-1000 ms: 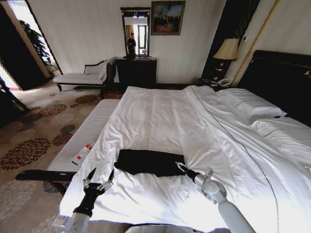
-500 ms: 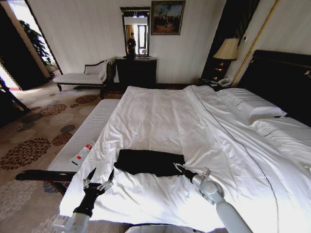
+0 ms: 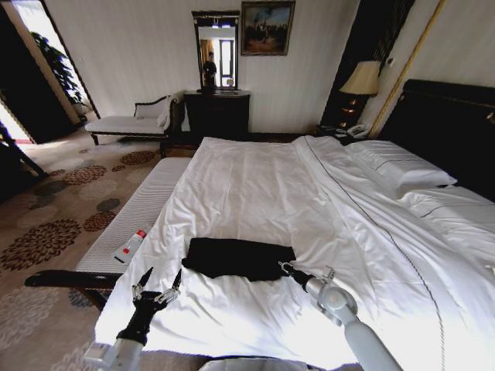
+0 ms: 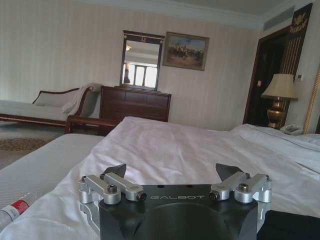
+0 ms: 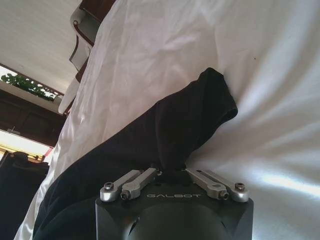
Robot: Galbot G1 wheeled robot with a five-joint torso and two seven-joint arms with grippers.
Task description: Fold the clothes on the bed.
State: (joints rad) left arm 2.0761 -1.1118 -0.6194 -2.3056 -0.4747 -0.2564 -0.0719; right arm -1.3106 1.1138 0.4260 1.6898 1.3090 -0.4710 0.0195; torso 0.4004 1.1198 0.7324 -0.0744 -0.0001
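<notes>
Fingers of right gripper (image 5: 172, 174) drawn together on a pinch of the clothes (image 3: 238, 257): in right wrist view, linkages angled inward and black cloth gathered up between them, tips buried in the fabric. Seen from the head view at the garment's right near corner, right gripper (image 3: 287, 270) low against the sheet.

Fingers (image 4: 115, 170) of left gripper (image 4: 172, 172) spread wide, nothing between them; dark tips well apart in left wrist view. Parked at the near left of the bed (image 3: 255, 185), left gripper (image 3: 157, 284) raised above the sheet, apart from the garment, touching nothing.

Clothes: one black garment, lying as a compact, roughly rectangular bundle across the near part of the bed, small against the white sheet. Lettering not visible. In right wrist view, clothes (image 5: 165, 135) bunched into a rounded lobe at the far end, draped and creased.

Handling, judged: light, soft, limp; no stiffness to hold a shape, so likely to sag and trail from any single grasp. Matte cloth, not slippery, not fragile. Likely to drag on the rumpled sheet and to pull a layer out of place if lifted unevenly. Best taken at corners or along a folded edge, all layers pinched together.

Also noted: white-cushioned bench (image 3: 131, 220) beside the bed, a small bottle (image 3: 131, 246) lying on it.
</notes>
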